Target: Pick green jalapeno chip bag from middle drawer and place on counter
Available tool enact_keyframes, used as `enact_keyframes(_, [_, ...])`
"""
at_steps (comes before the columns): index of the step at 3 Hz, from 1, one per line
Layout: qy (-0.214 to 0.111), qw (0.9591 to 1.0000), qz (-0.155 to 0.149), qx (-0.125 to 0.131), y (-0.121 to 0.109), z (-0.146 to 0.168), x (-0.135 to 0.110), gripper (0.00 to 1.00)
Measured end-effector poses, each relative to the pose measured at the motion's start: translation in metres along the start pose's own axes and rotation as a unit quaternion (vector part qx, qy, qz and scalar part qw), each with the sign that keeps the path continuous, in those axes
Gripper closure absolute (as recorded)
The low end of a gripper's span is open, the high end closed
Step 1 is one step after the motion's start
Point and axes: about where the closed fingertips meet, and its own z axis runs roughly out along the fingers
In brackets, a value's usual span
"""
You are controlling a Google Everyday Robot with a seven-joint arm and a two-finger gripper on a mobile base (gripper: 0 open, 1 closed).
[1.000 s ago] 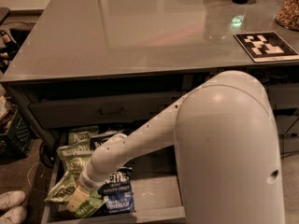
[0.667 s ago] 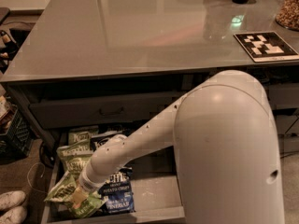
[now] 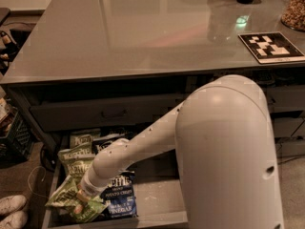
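The middle drawer point(image 3: 157, 194) is pulled open below the counter point(image 3: 143, 32). My gripper point(image 3: 78, 205) reaches down into its front left corner. It is shut on the green jalapeno chip bag point(image 3: 64, 199), which is crumpled and tilted around it and overhangs the drawer's left wall. The wrist hides most of the gripper. My white arm and its large rounded body fill the lower right of the camera view.
More green Kettle bags point(image 3: 74, 162) lie behind the held one, with dark blue Kettle bags point(image 3: 119, 197) beside them. The upper drawer point(image 3: 109, 113) is closed. A black-and-white patterned board point(image 3: 270, 46) sits on the counter's right. A crate point(image 3: 12, 132) and shoes point(image 3: 12, 211) are at left.
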Motion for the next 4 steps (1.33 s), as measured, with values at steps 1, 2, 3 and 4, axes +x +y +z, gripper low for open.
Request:
enact_keyframes(1, [0.002, 0.9999, 0.003, -0.014, -0.0024, 0.0092, 0.0043, 1.0])
enact_keyframes(2, [0.002, 0.9999, 0.002, -0.015, -0.0022, 0.0099, 0.0045, 0.82])
enact_keyframes(3, [0.002, 0.9999, 0.0, -0.014, -0.0019, 0.0087, 0.003, 0.58])
enact_keyframes(4, [0.002, 0.9999, -0.003, -0.013, -0.0014, 0.0073, 0.0014, 0.35])
